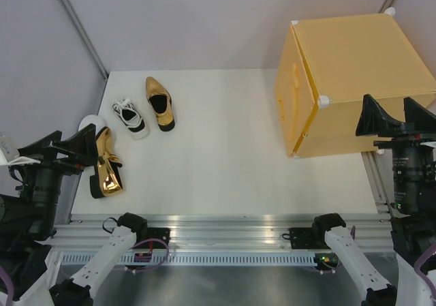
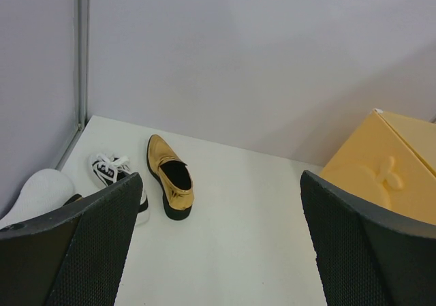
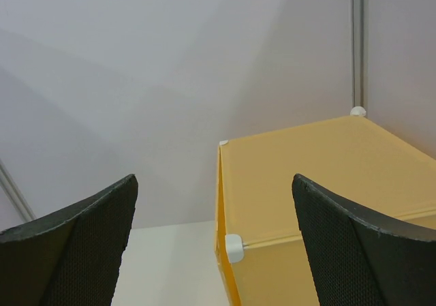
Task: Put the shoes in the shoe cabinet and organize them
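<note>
Four shoes lie at the table's left. One gold shoe (image 1: 158,103) and the white laced shoe (image 1: 130,116) lie side by side. A second gold shoe (image 1: 107,167) lies nearer. A plain white shoe (image 1: 90,123) is partly hidden by my left gripper (image 1: 65,144), which is open and empty, hovering beside them. The left wrist view shows the gold shoe (image 2: 170,179), laced shoe (image 2: 111,172) and white shoe (image 2: 37,191) ahead of the left gripper (image 2: 218,251). The yellow-orange shoe cabinet (image 1: 354,74) stands far right, its embossed door side (image 2: 385,175) facing the shoes. My right gripper (image 1: 395,120) is open and empty at the cabinet's near right corner (image 3: 306,183).
Grey walls enclose the table on the left and back, with a metal post (image 1: 78,26) in the left corner. An aluminium rail (image 1: 218,227) runs along the near edge. White table surface (image 1: 225,149) lies between the shoes and the cabinet.
</note>
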`<state>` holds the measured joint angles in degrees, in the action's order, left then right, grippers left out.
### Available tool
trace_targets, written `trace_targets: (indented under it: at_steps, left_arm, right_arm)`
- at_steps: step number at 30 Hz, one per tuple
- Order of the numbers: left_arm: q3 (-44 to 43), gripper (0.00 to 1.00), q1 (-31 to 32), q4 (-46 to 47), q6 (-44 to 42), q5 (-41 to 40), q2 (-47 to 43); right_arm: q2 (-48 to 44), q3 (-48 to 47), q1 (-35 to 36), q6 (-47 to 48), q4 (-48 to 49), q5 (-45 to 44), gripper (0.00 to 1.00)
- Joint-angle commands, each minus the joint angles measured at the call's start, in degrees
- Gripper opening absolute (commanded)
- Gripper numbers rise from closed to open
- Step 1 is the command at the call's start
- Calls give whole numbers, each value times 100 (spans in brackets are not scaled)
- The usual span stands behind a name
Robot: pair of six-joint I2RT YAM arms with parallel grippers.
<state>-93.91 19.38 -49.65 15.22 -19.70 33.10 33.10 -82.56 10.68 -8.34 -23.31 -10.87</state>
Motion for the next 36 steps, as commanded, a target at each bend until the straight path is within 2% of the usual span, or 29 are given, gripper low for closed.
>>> trace_targets:
  at_steps: [1, 7, 11, 18, 23, 36]
  left_arm:
    - [74, 100, 22, -10, 200, -86, -41]
    - [145, 100, 22, 8, 306, 28, -32]
    - [302, 100, 22, -1, 385, 116, -41]
    - [961, 100, 22, -19, 569, 476, -129]
    - [1068, 100, 22, -194, 798, 731, -146]
    - [1348, 100, 22, -774, 1018, 1364, -102]
  right_arm:
    - [109, 205, 22, -369, -15, -99, 98]
    - [258, 320, 13, -581, -288, 155, 98]
    - [591, 259, 13, -626, -876, 269, 98]
    - [1373, -31, 13, -625, -1746, 129, 98]
    - [1954, -269, 13, -555, -2194, 190, 98]
    - [2447, -849, 13, -643, -2626, 762, 94]
